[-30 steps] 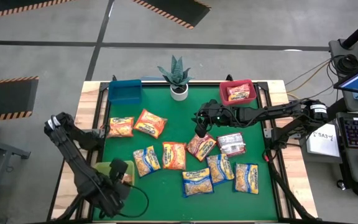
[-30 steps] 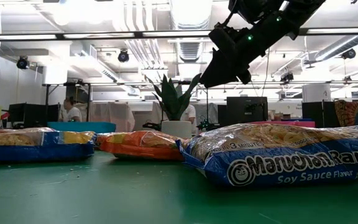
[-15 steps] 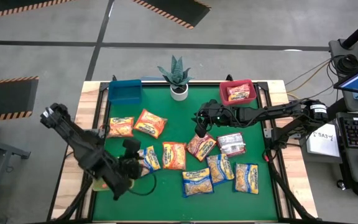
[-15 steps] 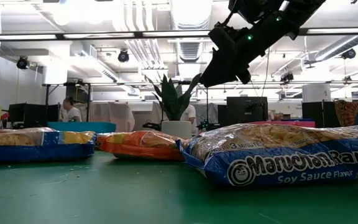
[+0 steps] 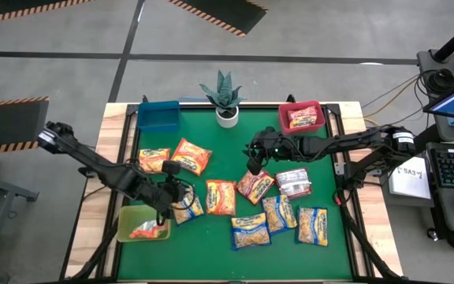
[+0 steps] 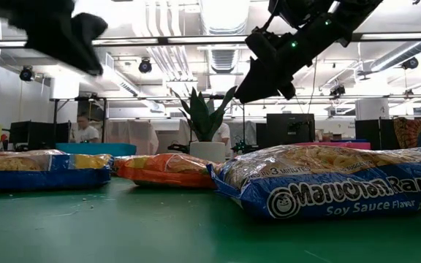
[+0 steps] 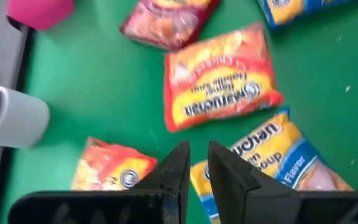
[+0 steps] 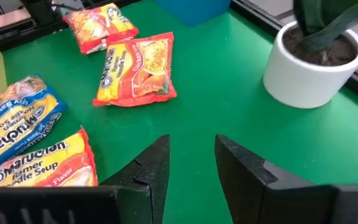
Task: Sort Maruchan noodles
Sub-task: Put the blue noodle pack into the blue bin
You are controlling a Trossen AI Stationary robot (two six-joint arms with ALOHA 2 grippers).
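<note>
Several Maruchan noodle packets lie flat on the green mat: orange ones [image 5: 190, 155], a red one [image 5: 254, 185], a silvery one [image 5: 293, 183] and blue-edged yellow ones [image 5: 278, 213]. My left gripper [image 5: 177, 191] hangs above the mat's left part. It slants down over a blue-edged packet [image 7: 272, 165], with only a narrow slit between its fingers and nothing in it. My right gripper [image 5: 252, 156] hovers open over bare mat near the middle [image 8: 191, 155], holding nothing.
A yellow-green bin [image 5: 130, 217] at the near left holds a red packet [image 5: 146, 229]. A red bin [image 5: 302, 105] at the far right holds one packet. A blue bin [image 5: 158, 115] stands far left, a potted plant [image 5: 226, 99] at the far middle.
My left gripper has swung from over the yellow-green bin toward the far and right, out over the blue-edged packet, tipping to a shallower slant. The bin and the red packet in it now show uncovered. In the low view the left arm has come in at the top left.
</note>
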